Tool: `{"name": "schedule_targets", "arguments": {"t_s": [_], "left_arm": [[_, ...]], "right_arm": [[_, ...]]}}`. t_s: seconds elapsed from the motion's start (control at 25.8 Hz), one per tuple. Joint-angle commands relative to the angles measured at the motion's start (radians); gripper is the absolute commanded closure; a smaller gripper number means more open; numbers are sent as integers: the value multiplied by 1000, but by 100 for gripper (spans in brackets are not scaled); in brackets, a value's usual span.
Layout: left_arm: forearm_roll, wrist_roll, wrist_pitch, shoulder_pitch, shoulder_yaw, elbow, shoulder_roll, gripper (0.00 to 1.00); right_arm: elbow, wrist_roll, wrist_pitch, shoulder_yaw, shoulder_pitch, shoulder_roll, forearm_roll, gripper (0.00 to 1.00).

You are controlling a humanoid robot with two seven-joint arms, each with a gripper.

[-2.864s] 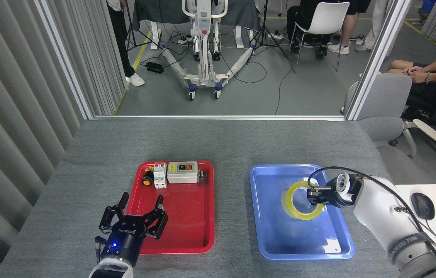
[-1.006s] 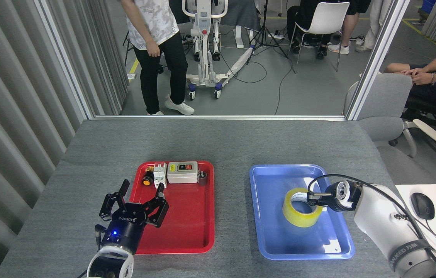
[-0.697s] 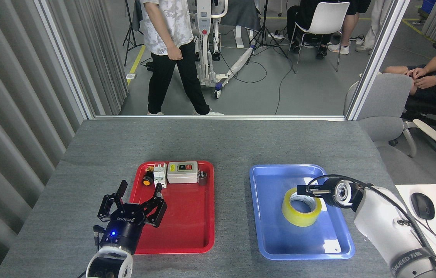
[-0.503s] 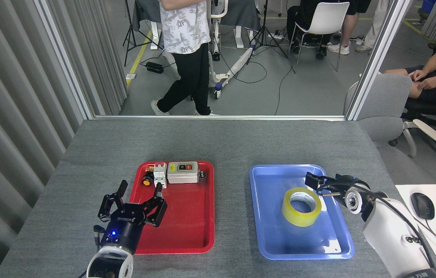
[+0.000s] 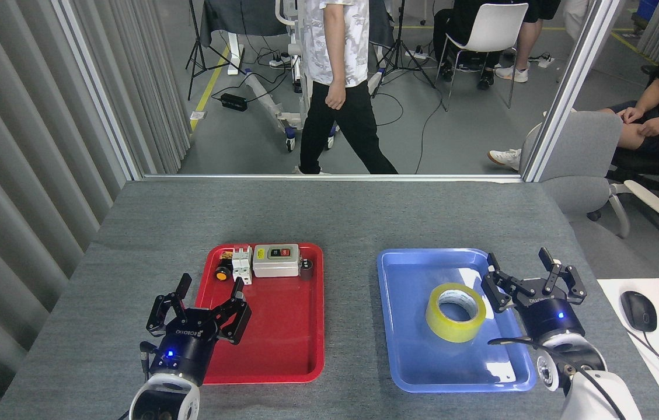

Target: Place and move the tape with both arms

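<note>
Head view: tape [image 5: 455,311] lies flat, mid blue tray [image 5: 417,367].
Risk: tape may slide on the slick tray if grabbed off-centre.
Tape axis: core hole faces up; round, no long axis.
Right gripper [image 5: 533,279]: at tape's 3 o'clock, fingers spread wide, empty.
Left gripper [image 5: 199,305]: at red tray's [image 5: 282,356] 8 o'clock, spread, empty.

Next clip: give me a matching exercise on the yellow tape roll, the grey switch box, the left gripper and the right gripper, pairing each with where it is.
Things:
1. yellow tape roll
2. grey switch box
3. left gripper
4. right gripper

Places:
A. over the red plastic tray's left edge
B. flat in the blue plastic tray
C. at the blue tray's right rim
D. far end of the red tray

Pairs: 1-B, 2-D, 3-A, 4-C
</note>
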Motion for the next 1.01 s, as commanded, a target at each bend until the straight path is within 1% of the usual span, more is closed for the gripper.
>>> {"name": "schedule_targets", "arguments": {"t_s": [0.0, 0.08, 0.23, 0.31, 0.35, 0.46, 0.54, 0.66, 0.74, 0.97], "left_arm": [[0, 0, 0, 3, 2, -2, 2, 0], [0, 0, 2, 3, 2, -2, 0, 0], [0, 0, 17, 4, 6, -1, 0, 0], [0, 0, 35, 11, 8, 1, 0, 0], [0, 0, 40, 12, 8, 1, 0, 0], [0, 0, 40, 12, 8, 1, 0, 0], [0, 0, 40, 12, 8, 1, -1, 0], [2, 0, 40, 14, 8, 4, -1, 0], [2, 1, 40, 14, 8, 5, -1, 0], [2, 1, 40, 12, 8, 7, -1, 0]], "right_arm": [[-70, -17, 13, -36, 82, 25, 20, 1], [-88, -17, 15, -40, 115, 40, 20, 1], [-191, -14, 28, -66, 213, 48, 20, 1], [-208, -9, 48, -74, 221, 74, 20, 1], [-210, -9, 61, -72, 221, 79, 20, 1], [-249, -9, 70, -69, 234, 79, 22, 1], [-282, -4, 71, -72, 263, 85, 23, 1], [-306, 54, 76, -74, 270, 86, 29, 1], [-325, 71, 81, -74, 274, 86, 31, 0], [-340, 63, 82, -75, 291, 97, 29, 0]]}}
